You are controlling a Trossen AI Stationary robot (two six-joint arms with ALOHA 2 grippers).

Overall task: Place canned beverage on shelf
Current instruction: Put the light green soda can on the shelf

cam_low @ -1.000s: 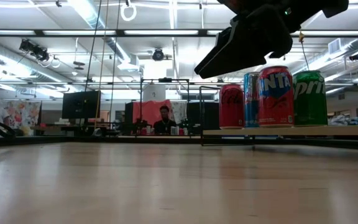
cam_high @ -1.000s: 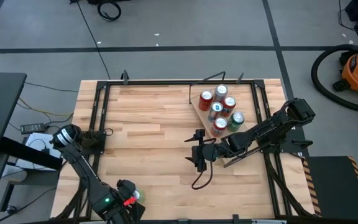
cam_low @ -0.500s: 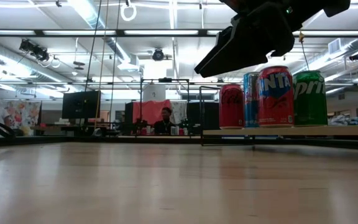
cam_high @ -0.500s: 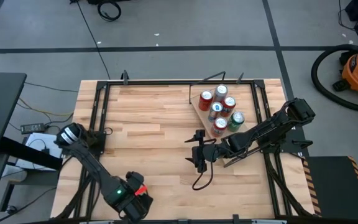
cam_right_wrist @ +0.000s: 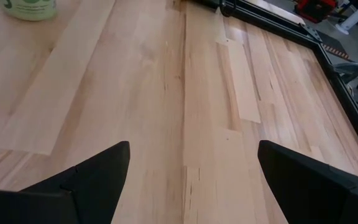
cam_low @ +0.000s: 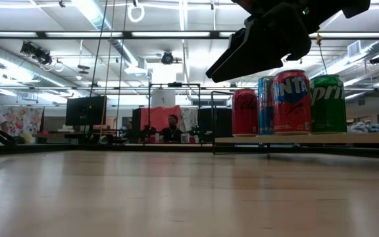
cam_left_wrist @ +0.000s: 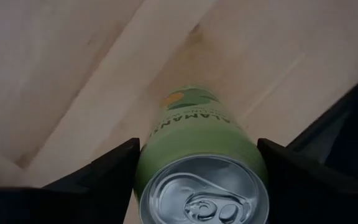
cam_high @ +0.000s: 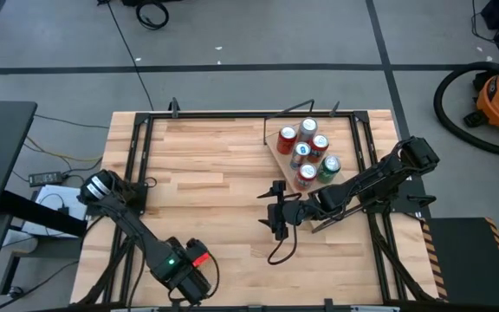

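Note:
A light-green can [cam_left_wrist: 194, 134] stands upright on the tabletop near the near left edge; its base also shows in the right wrist view [cam_right_wrist: 28, 7]. My left gripper [cam_high: 187, 267] is above it, pointing down, with one finger on each side of the can [cam_left_wrist: 199, 149]. In the high view the gripper hides the can. The shelf [cam_high: 277, 159], a small light-wood board set askew at the far right, holds several cans [cam_high: 308, 152]. My right gripper [cam_high: 277, 217] hovers open and empty over the table's middle [cam_right_wrist: 191, 180]. My left gripper's fingers [cam_left_wrist: 114, 171] come from above and stand close against the two sides of the can's body [cam_left_wrist: 148, 149], below its top rim. I cannot tell whether they touch it. The can stands upright on the table.
A black metal frame [cam_high: 137, 165] runs around the tabletop's edges. The right arm [cam_high: 362, 184] reaches in from the right, just in front of the shelf. Bare planks lie between the can and the shelf. In the low view a person [cam_low: 171, 130] sits far behind the table.
My left gripper has swung along the near edge toward the table's right and turned, coming over the green can. Its fingers now stand on either side of the can.

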